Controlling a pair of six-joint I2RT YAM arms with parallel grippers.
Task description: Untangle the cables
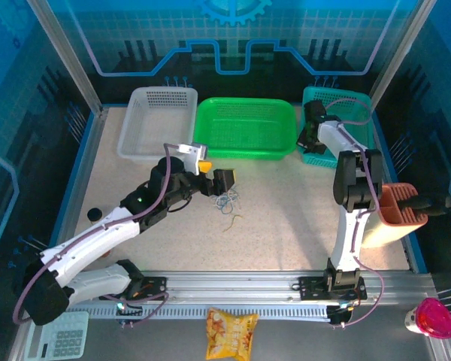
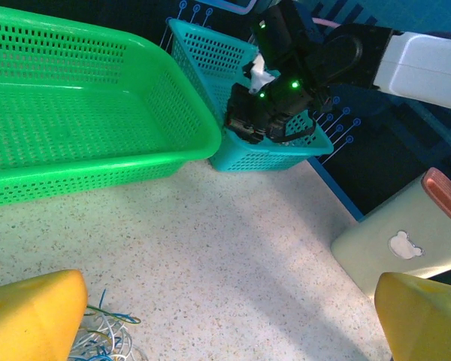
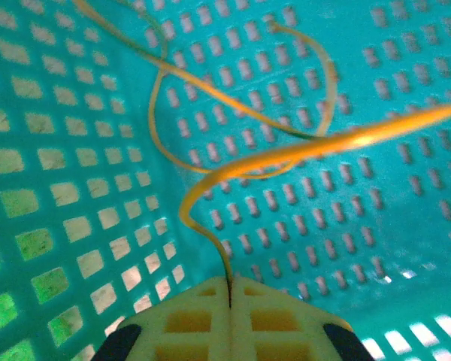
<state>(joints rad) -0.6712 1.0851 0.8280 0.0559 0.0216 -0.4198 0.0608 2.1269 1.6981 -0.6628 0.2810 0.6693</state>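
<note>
We saw right gripper (image 3: 231, 292) pinched shut on yellow cable (image 3: 286, 154), strand running forward inside teal basket (image 3: 52, 203); left gripper (image 1: 216, 173) gaped beside clumped cables (image 1: 227, 201).

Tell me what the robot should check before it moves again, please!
1. Right end effector shut on the thin yellow cable: ok.
2. That cable hangs inside the teal plastic mesh basket: ok.
3. Left end effector open wide: ok.
4. Clump of thin blue and white cables untangled: not ok, it lies bunched beside one finger.
5. Curly yellowish strand lies apart from the clump on the speckled table: ok.
6. Held cable's loose end touches the basket floor: cannot tell.
</note>
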